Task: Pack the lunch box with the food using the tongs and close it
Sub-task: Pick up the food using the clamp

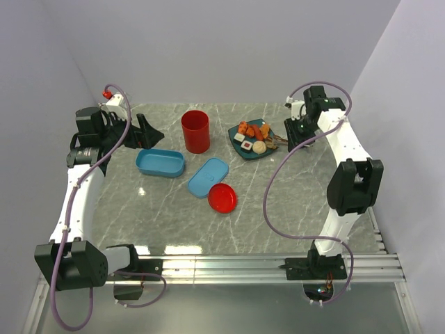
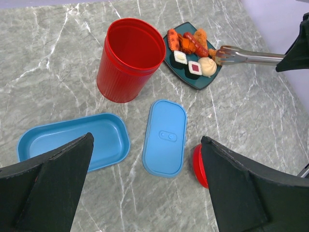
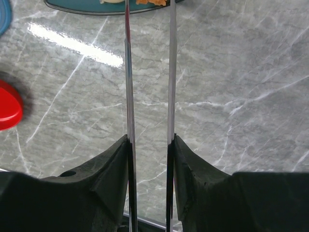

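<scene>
The light-blue lunch box (image 1: 160, 163) (image 2: 72, 140) lies open and empty. Its flat lid (image 1: 208, 177) (image 2: 165, 137) rests on the table to its right. The food (image 1: 250, 136) (image 2: 193, 48) sits on a dark teal plate (image 1: 252, 156) (image 2: 203, 83). My right gripper (image 1: 295, 132) (image 3: 149, 137) is shut on the silver tongs (image 2: 251, 57) (image 3: 127, 72), pressing both arms from outside. The tong tips reach the plate's right side at an orange chunk (image 2: 215, 52). My left gripper (image 1: 149, 132) (image 2: 147, 138) hangs open above the box and lid, holding nothing.
A tall red cup (image 1: 195, 131) (image 2: 129, 58) stands between the box and the plate. A flat red disc (image 1: 222, 198) (image 2: 197, 164) (image 3: 7, 104) lies just in front of the blue lid. Walls close the table at the back and sides.
</scene>
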{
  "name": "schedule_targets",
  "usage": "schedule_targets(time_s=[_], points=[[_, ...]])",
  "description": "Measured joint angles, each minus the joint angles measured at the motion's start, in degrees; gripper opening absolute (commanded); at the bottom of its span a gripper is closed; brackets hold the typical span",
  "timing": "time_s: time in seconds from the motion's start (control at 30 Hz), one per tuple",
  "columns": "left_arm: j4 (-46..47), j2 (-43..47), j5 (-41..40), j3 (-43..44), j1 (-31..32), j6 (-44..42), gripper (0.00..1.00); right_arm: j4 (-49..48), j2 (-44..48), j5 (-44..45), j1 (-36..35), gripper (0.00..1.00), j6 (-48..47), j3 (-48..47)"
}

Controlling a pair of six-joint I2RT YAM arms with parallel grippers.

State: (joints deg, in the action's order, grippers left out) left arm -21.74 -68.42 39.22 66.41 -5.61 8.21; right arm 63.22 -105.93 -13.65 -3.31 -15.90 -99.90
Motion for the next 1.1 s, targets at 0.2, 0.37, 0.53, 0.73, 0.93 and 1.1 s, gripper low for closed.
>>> schedule_targets(time_s=[0.2, 0.37, 0.53, 0.73, 0.93, 1.1], points=[[0.0, 0.0, 0.0, 0.0, 0.0, 0.0, 1.0, 0.3, 1.5, -1.2, 0.2, 0.29, 0.0, -0.8], [-0.1, 0.0, 0.0, 0.0, 0.0, 0.0, 0.99, 0.5, 2.7, -2.7, 0.3, 0.26, 0.2, -2.2], [-0.1, 0.0, 0.0, 0.0, 0.0, 0.0, 1.0, 0.4, 3.5, -3.7, 0.3, 0.23, 0.6, -2.9], [0.0, 0.0, 0.0, 0.0, 0.0, 0.0, 0.99, 0.2, 3.5, -4.3, 0.3, 0.22, 0.9, -3.3], [0.0, 0.0, 0.0, 0.0, 0.0, 0.2, 0.99, 0.1, 3.5, -5.5, 0.3, 0.22, 1.4, -4.4], [0.1, 0.0, 0.0, 0.0, 0.0, 0.3, 1.0, -0.9, 3.7, -8.2, 0.3, 0.22, 2.2, -6.8]])
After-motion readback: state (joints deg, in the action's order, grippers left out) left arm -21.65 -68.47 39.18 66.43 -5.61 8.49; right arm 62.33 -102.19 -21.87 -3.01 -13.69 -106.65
